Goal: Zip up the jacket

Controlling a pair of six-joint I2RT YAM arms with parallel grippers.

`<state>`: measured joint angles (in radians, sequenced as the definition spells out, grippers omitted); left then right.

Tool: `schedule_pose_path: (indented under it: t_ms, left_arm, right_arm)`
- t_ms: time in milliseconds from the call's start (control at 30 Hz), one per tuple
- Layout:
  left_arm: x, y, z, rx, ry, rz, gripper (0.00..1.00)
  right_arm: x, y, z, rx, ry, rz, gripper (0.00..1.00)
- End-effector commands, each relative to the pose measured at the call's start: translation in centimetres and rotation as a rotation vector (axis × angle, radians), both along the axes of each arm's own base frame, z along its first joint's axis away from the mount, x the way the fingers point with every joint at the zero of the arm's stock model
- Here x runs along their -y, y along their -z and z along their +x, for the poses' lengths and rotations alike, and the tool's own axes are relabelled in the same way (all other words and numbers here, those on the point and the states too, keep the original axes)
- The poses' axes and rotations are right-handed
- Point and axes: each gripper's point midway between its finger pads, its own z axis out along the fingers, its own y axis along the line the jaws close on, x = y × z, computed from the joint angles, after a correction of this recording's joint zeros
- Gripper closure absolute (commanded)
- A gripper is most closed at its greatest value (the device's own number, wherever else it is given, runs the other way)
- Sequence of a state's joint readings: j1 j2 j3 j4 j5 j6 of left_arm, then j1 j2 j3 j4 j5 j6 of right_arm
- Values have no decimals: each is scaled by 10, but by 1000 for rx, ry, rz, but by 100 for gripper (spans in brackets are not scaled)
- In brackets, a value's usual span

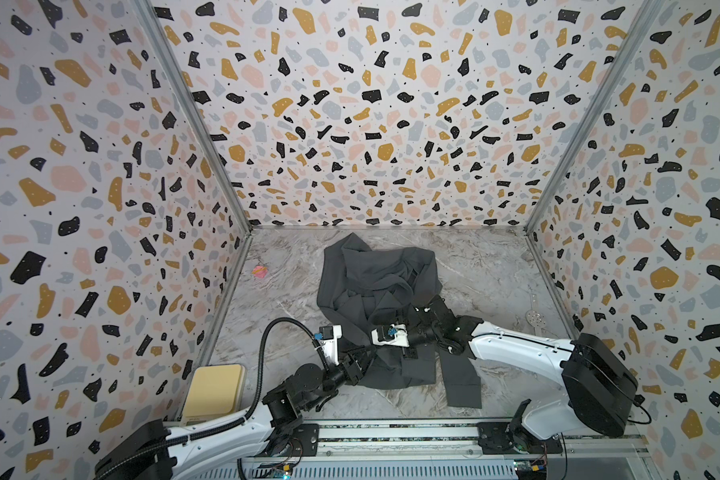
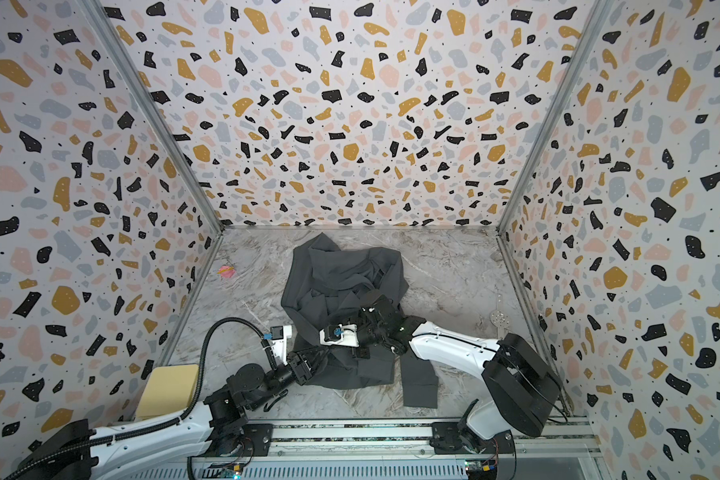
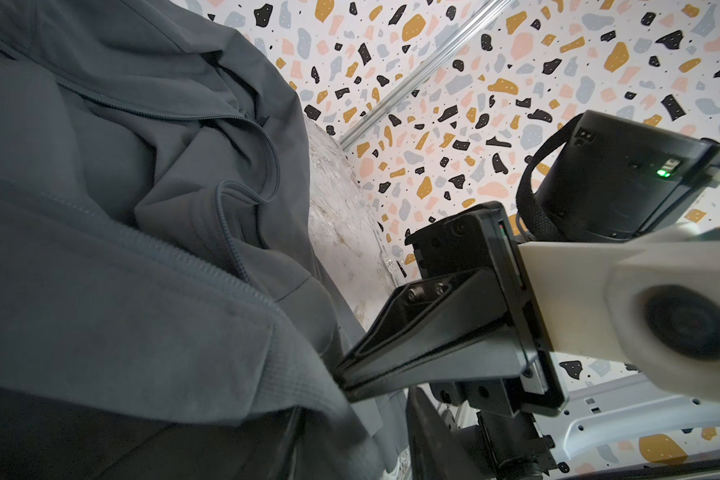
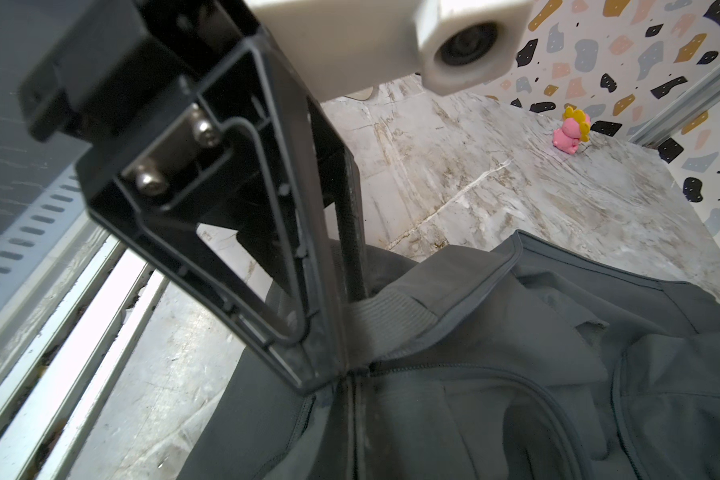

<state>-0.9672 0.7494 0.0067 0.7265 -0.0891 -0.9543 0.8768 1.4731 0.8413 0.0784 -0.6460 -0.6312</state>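
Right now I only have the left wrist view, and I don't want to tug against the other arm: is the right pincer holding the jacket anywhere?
Observer: Yes. The right pincer is shut on the jacket at the bottom end of the zipper, by the ribbed hem.
Operator: Where does a sleeve lie?
Observer: In a top view, a long strip, likely a sleeve, lies flat, reaching toward the near rail on the right arm's side.
Operator: Anything else out there?
Observer: A small pink toy sits on the table on the left arm's side, not touching the jacket.
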Motion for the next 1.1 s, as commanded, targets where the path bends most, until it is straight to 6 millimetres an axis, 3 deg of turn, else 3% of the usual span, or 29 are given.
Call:
schedule_pose_path:
  t_ms: [0, 367, 467, 633, 1067]
  left_arm:
    - [-22, 63, -15, -57, -1, 112, 61]
    - [-21, 65, -13, -61, -7, 124, 85]
    - [-21, 65, -12, -62, -9, 128, 100]
    - [-21, 71, -14, -77, -4, 147, 100]
    - [-23, 91, -21, -120, 23, 221, 100]
  right_arm:
    - [-9, -22, -1, -2, -27, 58, 100]
    - [-10, -23, -1, -19, -30, 68, 100]
    - [-12, -23, 0, -27, -24, 75, 100]
    - [-18, -21, 16, 38, 60, 75, 100]
    - [-37, -41, 60, 159, 178, 94, 100]
